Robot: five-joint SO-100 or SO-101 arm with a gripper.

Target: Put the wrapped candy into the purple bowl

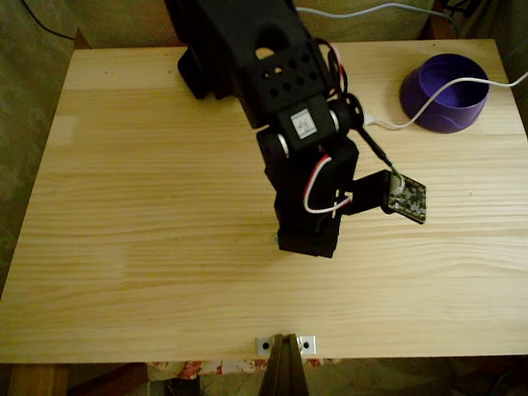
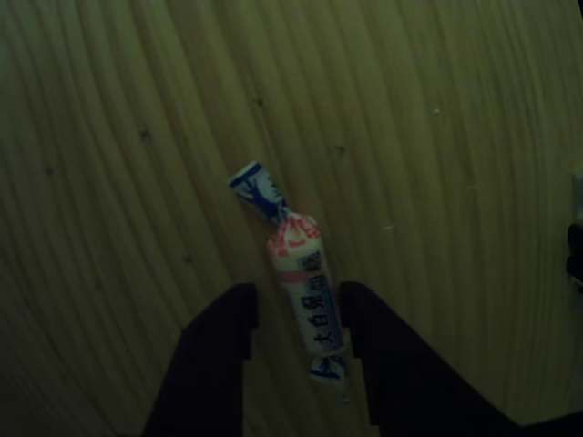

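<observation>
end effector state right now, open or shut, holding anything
End effector: open, fingers either side of the wrapped candy on the table, not clamped on it.

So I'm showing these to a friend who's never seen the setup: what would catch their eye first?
Probably the big black robot arm reaching down over the middle of the pale wooden table in the fixed view. Next, the round deep-purple plastic bowl at the table's far right corner. In the other view, the small pinkish-white wrapped candy lies between the open gripper fingers.

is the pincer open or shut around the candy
Open: the pincer straddles the wrapped candy on the table, a gap showing at each finger.
</observation>
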